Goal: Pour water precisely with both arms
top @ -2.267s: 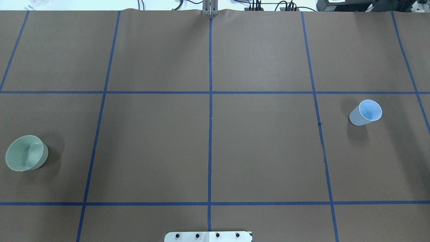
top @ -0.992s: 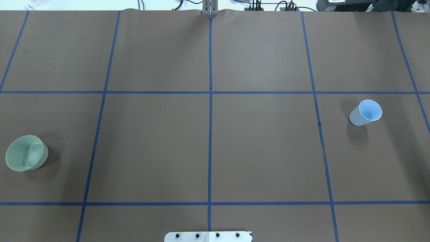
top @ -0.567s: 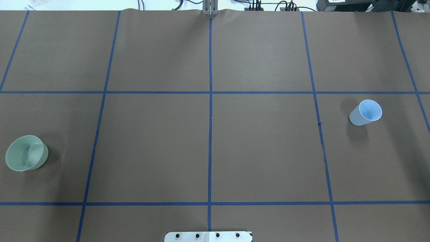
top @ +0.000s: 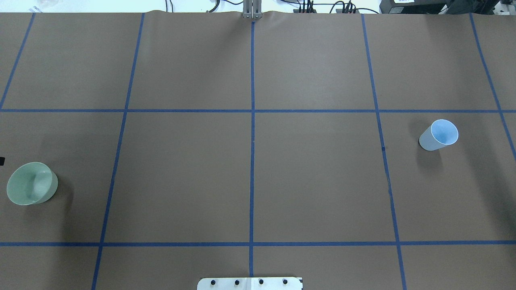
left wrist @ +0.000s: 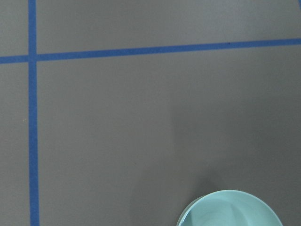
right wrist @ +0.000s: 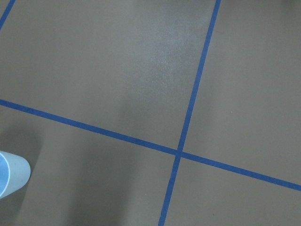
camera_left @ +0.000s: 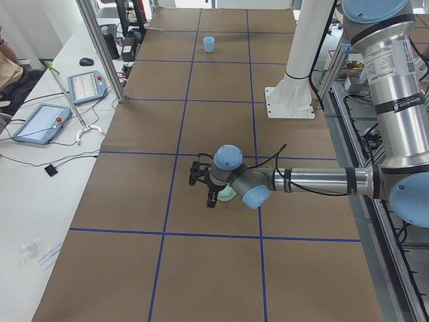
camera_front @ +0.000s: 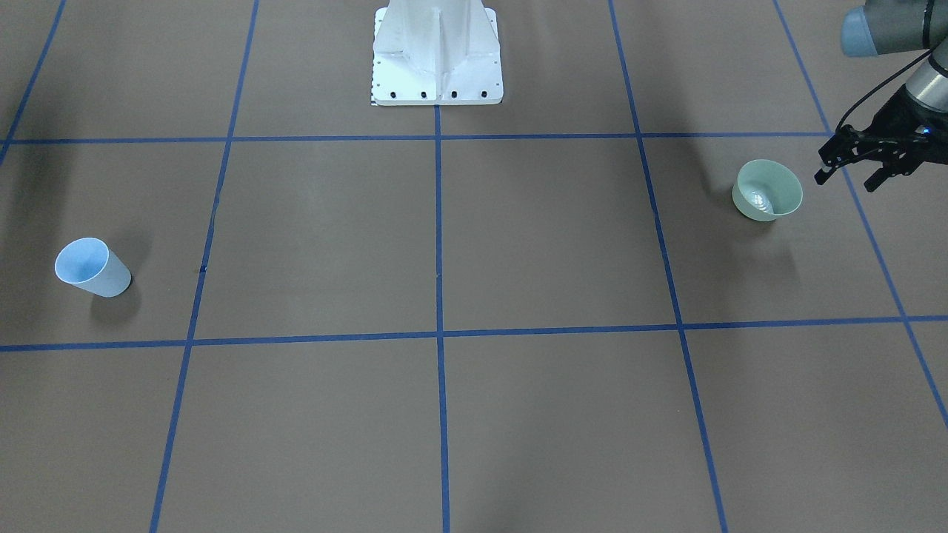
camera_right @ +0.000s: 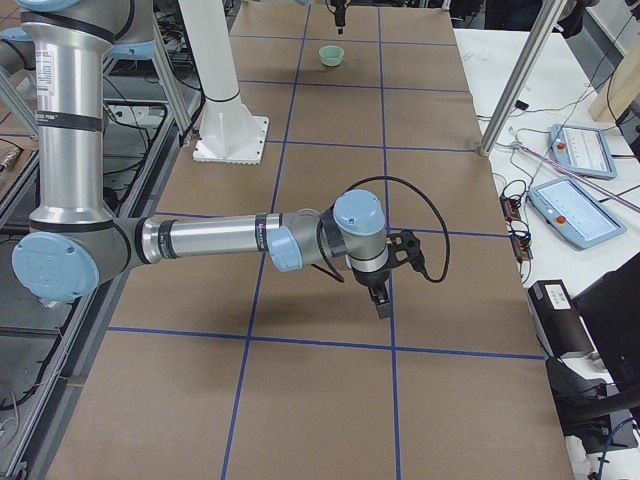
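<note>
A pale green bowl (camera_front: 767,191) stands at the table's left end; something glints in its bottom, and I cannot tell if it is water. My left arm (camera_left: 315,181) reaches out low, and its left gripper (camera_front: 846,180) hovers open and empty just outside the bowl. A light blue cup (top: 439,135) stands upright at the right end. My right arm (camera_right: 210,238) stretches over that end; its right gripper (camera_right: 384,310) points down and shows only in the side view, open and empty. The cup's edge (right wrist: 9,174) shows in the right wrist view.
The brown table cover carries a grid of blue tape lines (top: 252,121). The white bolted pedestal (camera_front: 437,55) stands at the robot's side. Tablets and cables (camera_left: 40,124) lie on the white bench beyond the far edge.
A black tip of the left gripper has come into the overhead view at its left edge above the bowl. Shadows have grown beside the bowl. Bowl and cup have not moved.
</note>
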`<action>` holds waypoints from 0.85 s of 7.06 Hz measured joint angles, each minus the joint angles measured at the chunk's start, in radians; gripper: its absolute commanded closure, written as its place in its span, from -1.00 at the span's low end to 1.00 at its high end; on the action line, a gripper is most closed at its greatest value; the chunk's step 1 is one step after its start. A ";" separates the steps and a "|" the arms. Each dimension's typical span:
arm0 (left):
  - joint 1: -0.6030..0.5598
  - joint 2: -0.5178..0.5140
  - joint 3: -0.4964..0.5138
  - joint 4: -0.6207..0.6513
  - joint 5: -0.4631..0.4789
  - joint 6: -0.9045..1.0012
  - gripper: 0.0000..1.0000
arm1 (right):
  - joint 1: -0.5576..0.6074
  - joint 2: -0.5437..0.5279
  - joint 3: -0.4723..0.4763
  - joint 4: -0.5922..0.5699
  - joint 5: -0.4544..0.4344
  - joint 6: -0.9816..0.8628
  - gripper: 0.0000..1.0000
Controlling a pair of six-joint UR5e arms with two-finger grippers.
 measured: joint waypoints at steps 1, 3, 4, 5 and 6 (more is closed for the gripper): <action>0.037 0.001 0.009 -0.007 0.030 -0.005 -1.00 | 0.000 0.000 -0.001 0.000 -0.001 -0.001 -1.00; 0.098 0.001 0.023 -0.020 0.062 -0.006 -0.76 | 0.000 -0.001 -0.007 0.001 -0.002 -0.001 -1.00; 0.130 0.000 0.027 -0.022 0.072 -0.005 -0.14 | 0.000 -0.001 -0.008 0.001 -0.003 -0.001 -1.00; 0.155 0.000 0.028 -0.023 0.079 -0.005 0.54 | 0.000 -0.001 -0.009 0.001 -0.003 -0.001 -1.00; 0.171 -0.003 0.032 -0.023 0.082 -0.005 1.00 | 0.000 -0.001 -0.009 0.002 -0.003 -0.001 -1.00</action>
